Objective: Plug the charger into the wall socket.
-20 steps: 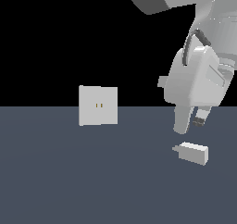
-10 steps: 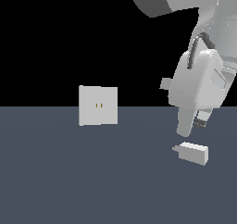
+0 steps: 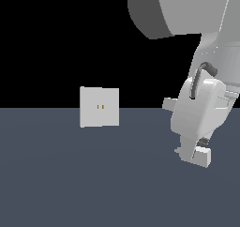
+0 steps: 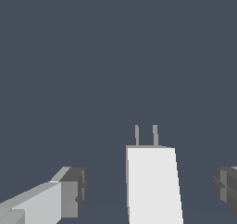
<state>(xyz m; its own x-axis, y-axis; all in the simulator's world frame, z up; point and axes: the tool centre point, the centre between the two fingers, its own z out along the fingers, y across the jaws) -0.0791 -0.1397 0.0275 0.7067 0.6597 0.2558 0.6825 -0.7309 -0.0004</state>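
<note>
The charger [image 4: 152, 183] is a small white block lying on the dark grey floor, with two thin grey prongs [image 4: 146, 135] on one end. In the wrist view it lies between my fingers [image 4: 69, 193], apart from both pads. My gripper [image 3: 193, 154] is open and low over the charger [image 3: 203, 157], hiding part of it in the exterior view. The wall socket [image 3: 99, 107] is a white upright square plate with two yellowish slots, standing well off to the exterior view's left of the gripper.
The dark grey floor [image 3: 93, 184] stretches between the socket and the charger. The large white arm [image 3: 197, 15] fills the upper part of the exterior view's right. Behind is black.
My gripper has come down and slightly to the exterior view's right, from above the charger to around it. The charger and the socket have not moved.
</note>
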